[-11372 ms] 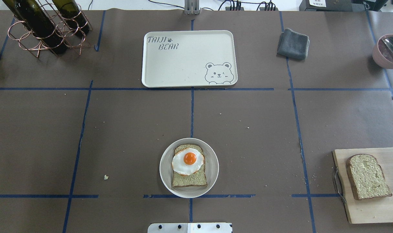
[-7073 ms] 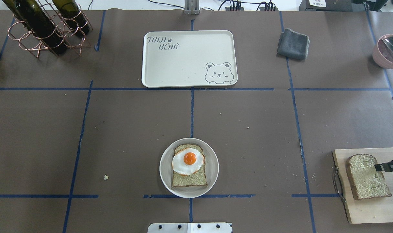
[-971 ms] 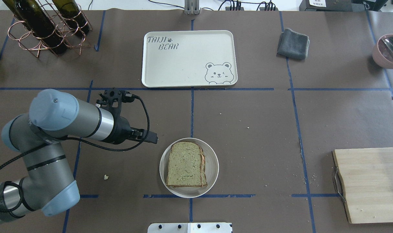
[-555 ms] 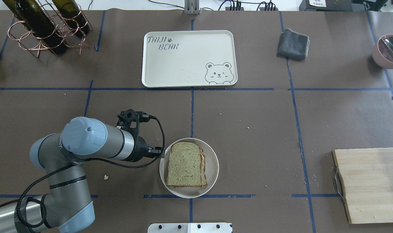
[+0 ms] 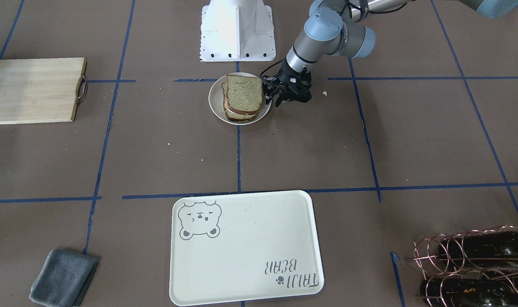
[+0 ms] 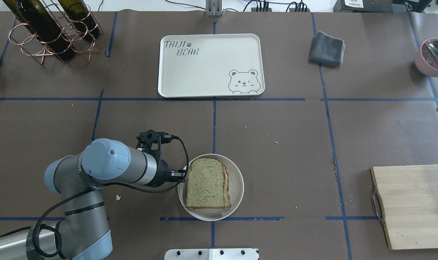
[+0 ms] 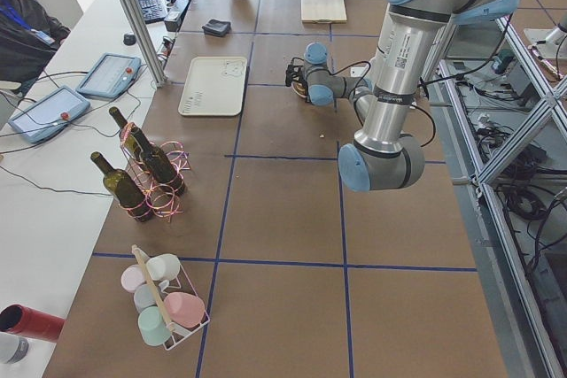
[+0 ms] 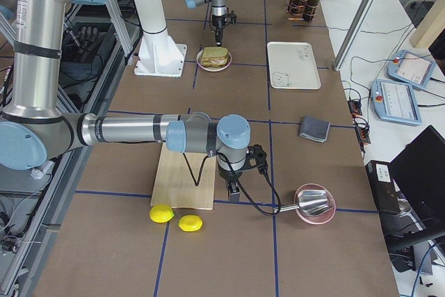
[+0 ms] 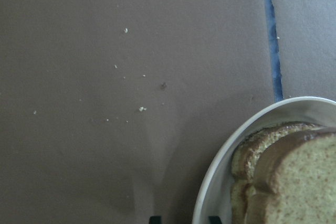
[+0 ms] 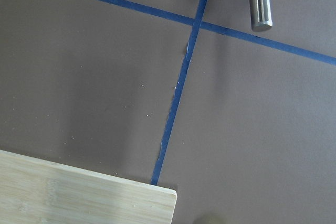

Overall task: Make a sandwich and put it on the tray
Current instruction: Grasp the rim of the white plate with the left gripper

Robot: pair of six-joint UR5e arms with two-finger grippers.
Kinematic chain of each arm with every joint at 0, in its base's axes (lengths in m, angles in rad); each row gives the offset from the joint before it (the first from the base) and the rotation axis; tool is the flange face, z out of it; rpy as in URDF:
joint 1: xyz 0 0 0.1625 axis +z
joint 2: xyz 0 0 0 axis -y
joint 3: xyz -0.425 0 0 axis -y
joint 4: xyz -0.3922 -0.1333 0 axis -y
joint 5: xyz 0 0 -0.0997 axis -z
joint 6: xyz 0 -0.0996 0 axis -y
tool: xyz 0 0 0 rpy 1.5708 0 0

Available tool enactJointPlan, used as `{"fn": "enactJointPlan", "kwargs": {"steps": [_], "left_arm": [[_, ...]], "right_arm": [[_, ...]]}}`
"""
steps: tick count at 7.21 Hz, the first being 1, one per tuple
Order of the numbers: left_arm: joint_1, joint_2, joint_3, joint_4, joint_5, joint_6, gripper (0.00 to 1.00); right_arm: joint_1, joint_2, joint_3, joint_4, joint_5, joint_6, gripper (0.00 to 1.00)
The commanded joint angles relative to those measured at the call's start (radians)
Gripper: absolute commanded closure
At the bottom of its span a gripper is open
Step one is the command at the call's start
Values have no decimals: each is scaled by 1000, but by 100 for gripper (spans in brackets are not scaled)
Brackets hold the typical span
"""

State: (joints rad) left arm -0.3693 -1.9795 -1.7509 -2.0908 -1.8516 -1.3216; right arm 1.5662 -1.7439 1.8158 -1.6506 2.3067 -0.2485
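The sandwich [image 6: 207,183] lies on a small round white plate [image 6: 237,187] near the table's front centre: two tan bread slices stacked, with the egg hidden between them. It also shows in the front-facing view [image 5: 242,96] and the left wrist view [image 9: 294,177]. My left gripper [image 6: 184,176] is low at the plate's left rim, open and empty; in the left wrist view [image 9: 184,219] its fingertips straddle the rim. The cream tray [image 6: 204,68] with the bear drawing lies bare at the far centre. My right gripper [image 8: 233,189] shows only in the right side view, by the cutting board's end; it is empty, but I cannot tell whether it is open or closed.
A bare wooden cutting board [image 6: 414,206] lies at front right, two lemons [image 8: 174,217] beyond its end. A grey cloth [image 6: 326,48] and a pink bowl with a spoon [image 6: 433,56] sit far right. A copper rack with wine bottles [image 6: 49,29] stands far left.
The second bread slice has left the cutting board and now covers the egg on the plate. My left arm has come in and moved down to the plate's left rim.
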Motion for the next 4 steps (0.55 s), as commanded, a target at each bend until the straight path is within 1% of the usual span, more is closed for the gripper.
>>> {"fn": "enactJointPlan", "kwargs": {"steps": [1, 2, 3, 4], "left_arm": [[4, -7, 11, -2, 0, -13, 73], [4, -13, 23, -2, 0, -13, 79], [4, -13, 22, -2, 0, -13, 94], [4, -13, 19, -3, 0, -11, 100]], "right_arm": [[0, 1, -1, 2, -1, 2, 0], [0, 1, -4, 0, -3, 2, 0], [0, 1, -4, 2, -1, 2, 0], [0, 1, -4, 0, -1, 2, 0]]}}
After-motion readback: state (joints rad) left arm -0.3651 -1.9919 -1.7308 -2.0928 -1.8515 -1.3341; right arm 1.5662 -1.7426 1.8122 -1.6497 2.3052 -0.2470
